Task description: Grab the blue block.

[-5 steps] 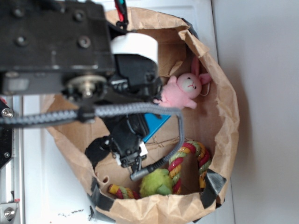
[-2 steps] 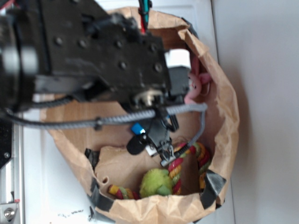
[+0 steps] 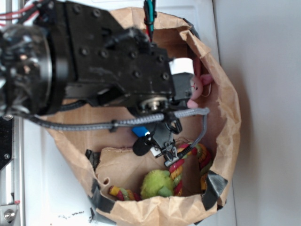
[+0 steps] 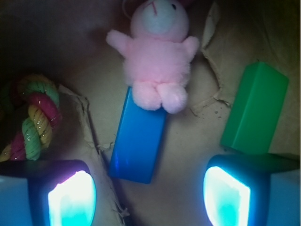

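The blue block (image 4: 139, 141) lies flat on the brown paper floor of the bag, its far end under the feet of the pink plush bunny (image 4: 157, 61). In the exterior view only a small patch of the blue block (image 3: 139, 130) shows below the arm. My gripper (image 4: 149, 197) hangs open just short of the block's near end, its glowing pads (image 4: 71, 200) spread wide with nothing between them. In the exterior view the gripper (image 3: 160, 143) reaches down inside the bag, and most of the bunny (image 3: 200, 84) is hidden by the arm.
A green block (image 4: 256, 110) lies right of the blue one, close to the right finger. A coloured rope toy (image 4: 33, 120) sits at the left. The paper bag's walls (image 3: 225, 117) ring everything; a green ball (image 3: 157, 183) rests at the near side.
The arm has swung right and deeper into the bag, covering most of the bunny and blue block. In the last 0.4 s it moved only slightly.
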Available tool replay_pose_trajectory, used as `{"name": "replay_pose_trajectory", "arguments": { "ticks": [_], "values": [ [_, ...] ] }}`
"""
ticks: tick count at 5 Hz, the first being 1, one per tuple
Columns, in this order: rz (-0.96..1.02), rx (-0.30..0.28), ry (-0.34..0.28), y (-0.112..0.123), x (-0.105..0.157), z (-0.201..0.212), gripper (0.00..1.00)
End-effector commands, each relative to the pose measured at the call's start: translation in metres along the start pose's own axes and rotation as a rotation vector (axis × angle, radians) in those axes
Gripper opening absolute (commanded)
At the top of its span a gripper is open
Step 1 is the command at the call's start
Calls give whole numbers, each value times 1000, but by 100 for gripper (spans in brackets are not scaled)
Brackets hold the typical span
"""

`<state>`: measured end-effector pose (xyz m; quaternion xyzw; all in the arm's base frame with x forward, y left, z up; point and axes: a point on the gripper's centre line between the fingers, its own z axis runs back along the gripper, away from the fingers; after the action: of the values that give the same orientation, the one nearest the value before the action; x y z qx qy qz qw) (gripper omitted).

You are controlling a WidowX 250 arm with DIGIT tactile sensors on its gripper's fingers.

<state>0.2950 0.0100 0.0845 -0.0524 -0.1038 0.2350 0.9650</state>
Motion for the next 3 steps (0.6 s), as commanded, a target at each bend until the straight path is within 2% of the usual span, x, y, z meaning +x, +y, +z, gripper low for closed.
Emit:
{"name": "replay_pose_trajectory", "arguments": {
  "ticks": [1, 3],
  "values": [
    [90, -41, -34, -5, 16, 7, 100],
    [147, -25, -50, -8, 22, 1, 100]
  ]
}}
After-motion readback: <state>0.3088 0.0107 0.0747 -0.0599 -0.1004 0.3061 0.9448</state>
